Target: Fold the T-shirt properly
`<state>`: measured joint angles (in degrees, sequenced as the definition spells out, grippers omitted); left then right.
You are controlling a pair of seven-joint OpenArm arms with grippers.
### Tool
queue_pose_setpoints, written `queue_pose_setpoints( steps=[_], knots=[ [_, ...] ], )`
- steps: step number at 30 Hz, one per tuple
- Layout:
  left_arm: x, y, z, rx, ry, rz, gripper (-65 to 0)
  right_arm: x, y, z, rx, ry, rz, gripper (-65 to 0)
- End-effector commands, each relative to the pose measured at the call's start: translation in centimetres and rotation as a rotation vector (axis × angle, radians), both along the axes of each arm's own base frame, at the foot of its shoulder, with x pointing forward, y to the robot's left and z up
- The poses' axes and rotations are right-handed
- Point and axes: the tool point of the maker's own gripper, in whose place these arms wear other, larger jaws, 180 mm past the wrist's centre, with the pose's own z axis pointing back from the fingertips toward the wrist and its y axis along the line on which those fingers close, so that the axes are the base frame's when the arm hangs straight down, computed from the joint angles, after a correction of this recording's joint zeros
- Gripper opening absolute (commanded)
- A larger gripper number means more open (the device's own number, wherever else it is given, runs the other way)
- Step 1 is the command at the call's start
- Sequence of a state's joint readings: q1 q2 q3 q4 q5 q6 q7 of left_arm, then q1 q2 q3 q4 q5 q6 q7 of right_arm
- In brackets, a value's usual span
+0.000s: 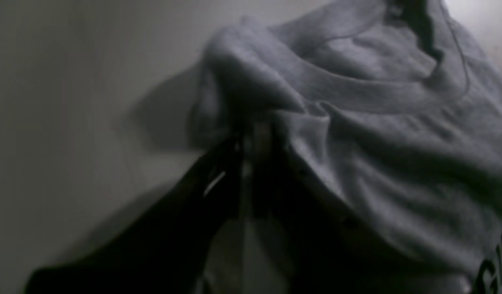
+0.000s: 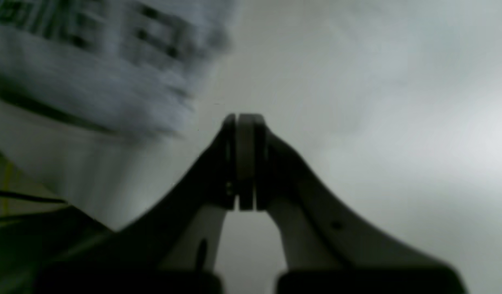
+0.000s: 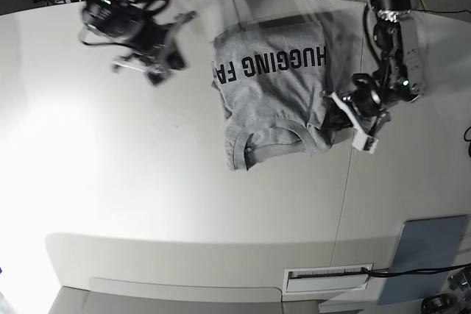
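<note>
**One arm pinches the shoulder of a half-folded shirt while the other hangs clear**

The grey T-shirt [image 3: 272,90] lies on the white table [image 3: 147,182], lettering up and partly gathered into a narrow shape, its ribbed crew neck [image 3: 276,137] pointing toward the near edge. In the base view the left gripper [image 3: 352,112] sits at the shirt's edge just beside the collar. The left wrist view shows why: a bunched ridge of fabric [image 1: 251,81] rises straight out of the dark fingers [image 1: 218,175], which appear clamped on a fold of cloth near the shoulder. The hold looks meant to carry that side across or to tug the garment straight, though which of the two cannot be read from a single moment. The left arm reaches down from the far edge of the table, elbow bent, wrist turned inward toward the shirt.

The right gripper [image 2: 245,122] has its jaws pressed together with nothing between them, as its own wrist camera shows plainly. Blurred grey cloth with black lettering [image 2: 92,61] fills the upper corner of that view, apart from the fingertips. In the base view that arm [image 3: 129,23] moves quickly above bare table, beside the hem end of the shirt but not touching it.

A flat blue-grey pad [image 3: 423,259] lies at the near corner of the table, well apart from the work. By the look of it, the folding is only partly done.
</note>
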<state>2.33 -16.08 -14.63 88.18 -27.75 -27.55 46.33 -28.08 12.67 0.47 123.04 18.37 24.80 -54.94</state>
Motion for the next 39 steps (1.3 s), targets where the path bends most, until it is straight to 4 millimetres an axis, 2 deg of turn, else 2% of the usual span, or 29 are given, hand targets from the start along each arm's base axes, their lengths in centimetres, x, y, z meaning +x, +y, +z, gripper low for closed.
queue_pose_setpoints(
  steps=[1,7,10,13,19,22,25,29,35,37,39],
  knots=[
    [0.3,0.4,1.8,0.011,-0.058,-0.003,-60.7,0.3,-1.1,1.3,0.005,-0.035,-0.033,-65.0],
    [-4.9,3.1,4.5,0.087,-0.092,0.061,-60.7,-2.8,-8.2,3.5,-0.041,0.0,-0.229,-65.0],
    [-8.2,5.0,5.4,0.09,-0.081,0.109,-60.7,-4.8,-10.8,4.6,-0.087,0.021,-0.296,-65.0],
    [-12.3,6.8,5.5,0.111,-0.019,0.121,-60.7,-7.1,-12.7,5.2,-0.127,0.067,-0.346,-65.0],
    [-21.0,9.9,3.8,0.134,0.211,0.198,-60.7,-13.1,-14.8,4.3,-0.219,0.267,-0.384,-65.0],
    [-25.4,9.8,2.3,0.13,0.341,0.198,-60.7,-16.7,-15.0,3.5,-0.256,0.41,-0.374,-65.0],
    [-29.4,9.6,0.4,0.11,0.482,0.186,-60.7,-20.4,-16.1,2.6,-0.322,0.554,-0.381,-65.0],
    [-33.8,7.8,-2.9,0.017,0.633,0.095,-60.7,-24.0,-17.6,-0.1,-0.336,0.689,-0.398,-65.0],
    [-39.1,4.6,-9.5,-0.145,0.845,0.12,-60.7,-27.9,-17.6,-7.2,-0.224,0.895,-0.395,-65.0],
    [-39.9,4.0,-11.5,-0.157,0.883,0.132,-60.7,-28.4,-17.8,-9.8,-0.213,0.942,-0.382,-65.0],
    [-39.9,3.8,-13.4,-0.16,0.883,0.157,-60.7,-28.4,-17.9,-12.2,-0.211,0.97,-0.367,-65.0]
  ],
)
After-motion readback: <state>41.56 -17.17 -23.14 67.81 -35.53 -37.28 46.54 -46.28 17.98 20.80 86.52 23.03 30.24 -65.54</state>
